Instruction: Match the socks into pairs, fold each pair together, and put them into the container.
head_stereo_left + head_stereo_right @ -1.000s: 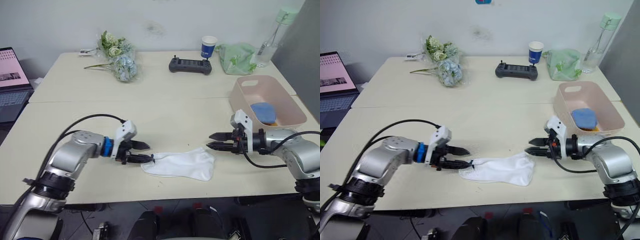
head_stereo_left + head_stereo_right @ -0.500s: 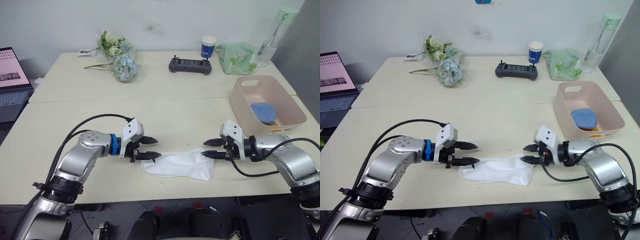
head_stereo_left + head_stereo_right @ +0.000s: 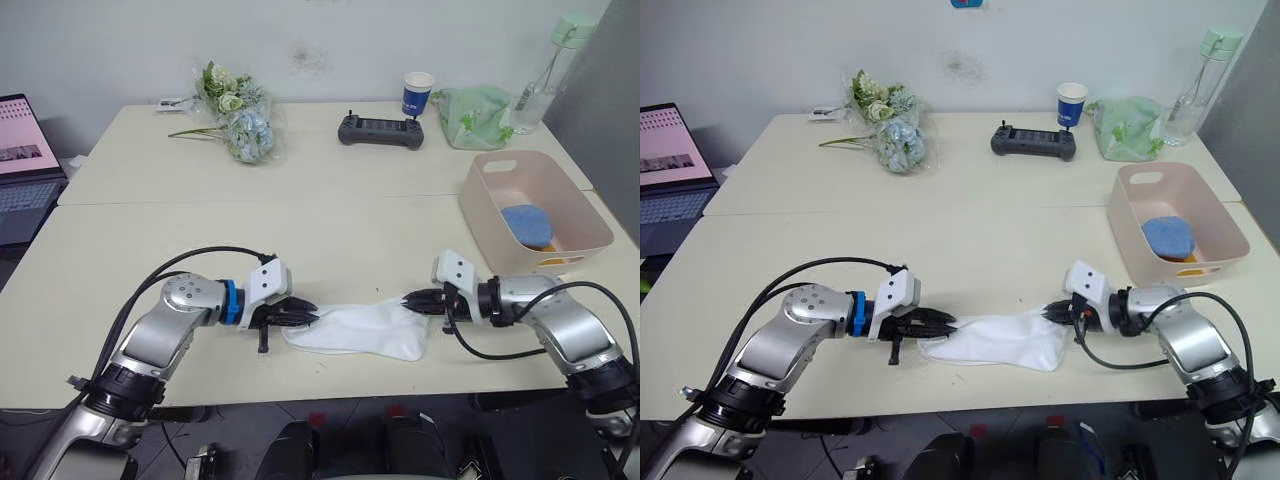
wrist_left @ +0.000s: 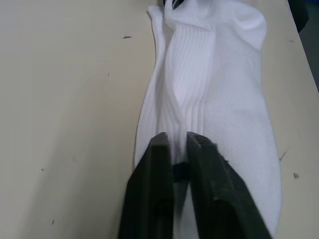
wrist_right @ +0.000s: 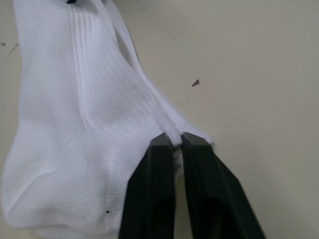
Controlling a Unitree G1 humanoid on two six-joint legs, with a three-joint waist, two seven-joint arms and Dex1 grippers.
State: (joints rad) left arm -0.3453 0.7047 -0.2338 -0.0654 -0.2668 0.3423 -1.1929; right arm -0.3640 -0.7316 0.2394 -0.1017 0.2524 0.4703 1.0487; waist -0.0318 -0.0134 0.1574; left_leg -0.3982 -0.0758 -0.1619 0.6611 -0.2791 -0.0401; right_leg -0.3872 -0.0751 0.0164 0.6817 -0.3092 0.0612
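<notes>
White socks lie stacked flat near the table's front edge, between my two arms. My left gripper is shut on the socks' left end; the left wrist view has its black fingers pinching the knit. At the right end my right gripper is shut on the top corner, and its fingers clamp a fold of the white socks. The pink container stands at the right with a light blue pair inside and a bit of yellow beneath it.
Along the back of the table are a bouquet of flowers, a black controller, a blue-and-white paper cup, a pale green cloth bag and a clear bottle. A laptop sits at the far left.
Both grippers moved inward onto the white socks and shut on them, the left on the left end and the right on the right corner. They stood open a few seconds ago.
</notes>
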